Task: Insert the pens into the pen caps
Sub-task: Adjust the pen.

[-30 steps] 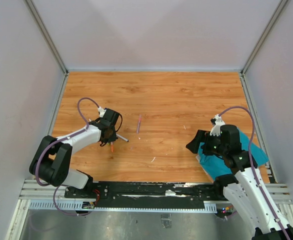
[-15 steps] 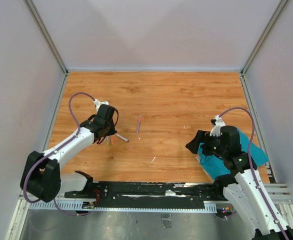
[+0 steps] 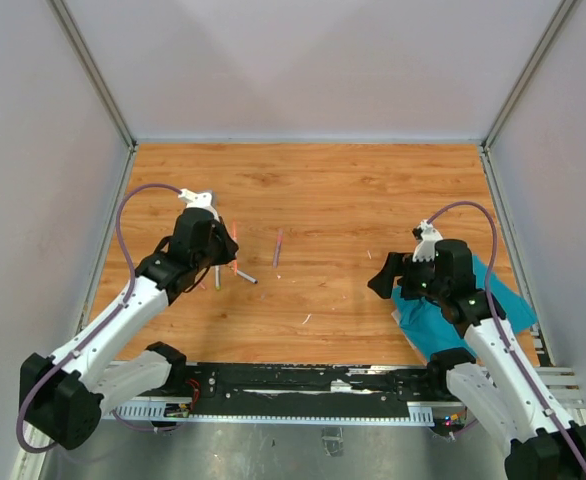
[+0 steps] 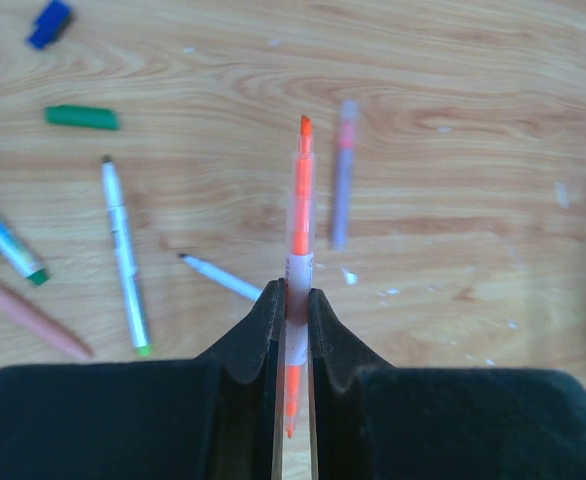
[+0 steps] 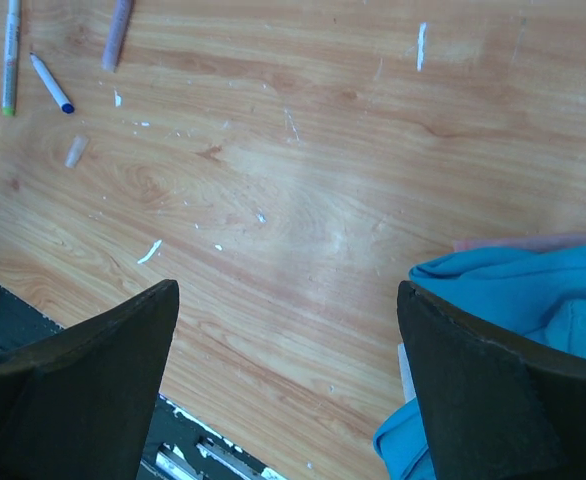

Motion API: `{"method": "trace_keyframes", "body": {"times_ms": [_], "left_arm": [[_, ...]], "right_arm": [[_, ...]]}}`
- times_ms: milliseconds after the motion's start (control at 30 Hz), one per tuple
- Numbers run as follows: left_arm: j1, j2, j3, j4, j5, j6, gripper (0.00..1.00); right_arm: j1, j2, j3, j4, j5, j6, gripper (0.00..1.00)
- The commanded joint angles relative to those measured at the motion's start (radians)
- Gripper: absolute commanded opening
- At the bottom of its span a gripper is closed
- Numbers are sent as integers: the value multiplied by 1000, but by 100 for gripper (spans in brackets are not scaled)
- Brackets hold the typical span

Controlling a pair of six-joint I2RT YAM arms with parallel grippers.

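Grip comes first: we find the left tool [image 4: 293,305] pinched narrow on the orange pen [image 4: 300,215], clamping it on the rear part of the barrel. The pen's long axis runs straight out from the tool, orange tip leading, and it appears to be lifted off the desk [image 4: 493,130].

Just beyond the tool, on its left, lie a blue-tipped pen [image 4: 218,277] and a green-tipped pen [image 4: 123,255]. A purple pen [image 4: 343,175] lies on the right, nearly parallel to the held one.

Farther out to the left we locate a green cap [image 4: 81,117] and, past it at the corner of the view, a blue cap [image 4: 49,22]. We see no orange cap in any view.

We judge that the coming move turns on this offset: the caps in sight lie ahead and left of the held tip, and the left arm is the nearer one.

The right tool [image 5: 285,330] stands wide and empty, well apart across the desk, beside the teal cloth [image 5: 513,290].
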Motion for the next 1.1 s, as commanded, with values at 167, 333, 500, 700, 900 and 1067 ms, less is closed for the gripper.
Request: {"method": "trace_keyframes", "body": {"times_ms": [167, 333, 500, 700, 900, 1067], "left_arm": [[-161, -51, 11, 164, 147, 14, 0], [-249, -34, 9, 226, 119, -11, 0], [-311, -60, -15, 324, 125, -40, 1], [-358, -83, -31, 402, 145, -67, 0], [-374, -133, -89, 527, 163, -125, 0], [-378, -121, -78, 529, 191, -131, 1]], "right_arm": [[11, 31, 99, 148, -160, 23, 91], [133, 39, 124, 182, -164, 60, 94], [287, 26, 131, 255, -71, 108, 95], [471, -1, 101, 409, 46, 165, 95], [558, -10, 70, 570, 126, 261, 93], [582, 31, 53, 705, 140, 323, 88]]}}
